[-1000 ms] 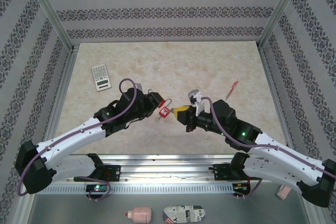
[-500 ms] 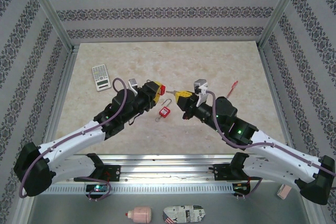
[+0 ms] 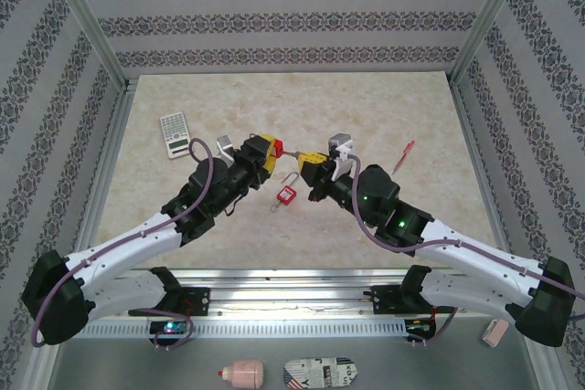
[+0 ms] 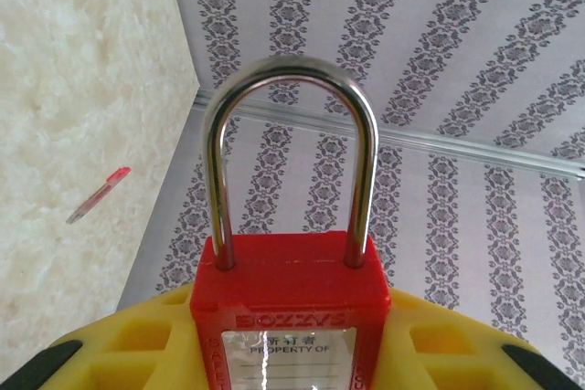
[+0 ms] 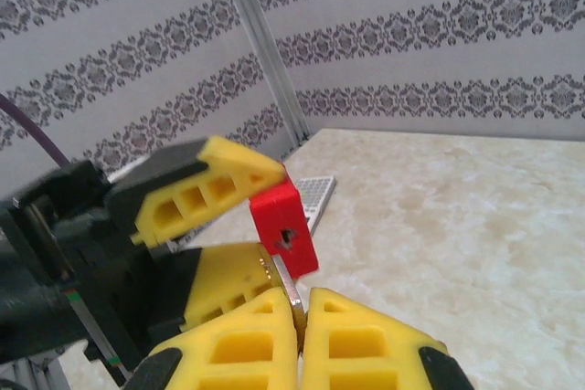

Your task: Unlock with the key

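A red padlock [image 4: 288,312] with a shut silver shackle [image 4: 291,89] is clamped between my left gripper's [image 4: 288,353] yellow fingers [image 4: 137,335], held above the table [image 3: 366,116]. From above, the left gripper [image 3: 271,151] and the padlock [image 3: 280,154] face my right gripper [image 3: 306,160]. In the right wrist view the right gripper [image 5: 302,308] is shut on a metal key [image 5: 291,285]. The key points at the padlock's underside [image 5: 285,226], its tip just below the keyhole [image 5: 289,237] and outside it.
A second small red padlock [image 3: 287,194] lies on the table under the grippers. A calculator [image 3: 175,134] sits at the back left, a red pen [image 3: 403,155] at the right. Metal frame posts [image 3: 84,15] and patterned walls enclose the table.
Both arms rose and moved towards the back. The left gripper carried its padlock up and the right brought the key close to the padlock's underside. The padlock on the table stayed put.
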Tool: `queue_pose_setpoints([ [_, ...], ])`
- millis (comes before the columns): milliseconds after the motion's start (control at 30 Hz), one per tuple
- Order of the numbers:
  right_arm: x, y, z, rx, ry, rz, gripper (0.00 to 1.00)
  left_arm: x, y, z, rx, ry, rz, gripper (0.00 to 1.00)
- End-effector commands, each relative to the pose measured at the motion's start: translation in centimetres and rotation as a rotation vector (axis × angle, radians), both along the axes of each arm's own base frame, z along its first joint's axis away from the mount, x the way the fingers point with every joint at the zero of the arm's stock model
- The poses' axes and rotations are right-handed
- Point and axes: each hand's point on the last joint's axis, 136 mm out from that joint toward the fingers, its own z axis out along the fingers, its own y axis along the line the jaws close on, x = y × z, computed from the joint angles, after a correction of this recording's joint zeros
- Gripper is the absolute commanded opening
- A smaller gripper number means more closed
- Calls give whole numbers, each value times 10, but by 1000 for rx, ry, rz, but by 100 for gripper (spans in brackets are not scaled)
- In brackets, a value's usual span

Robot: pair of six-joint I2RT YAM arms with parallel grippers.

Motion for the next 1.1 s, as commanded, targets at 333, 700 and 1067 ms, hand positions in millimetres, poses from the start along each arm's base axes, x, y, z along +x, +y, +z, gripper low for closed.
queue_pose_setpoints([
  [333, 2, 5, -6, -32, -43, -3, 0, -3, 0, 8, -112, 11, 10, 0],
  [700, 4, 8, -22, -70, -30, -2, 0, -4, 0, 8, -124, 17, 13, 0],
  [1067, 7, 6, -24, -72, -40, -26, 0, -6, -5, 10, -123, 10, -9, 0],
])
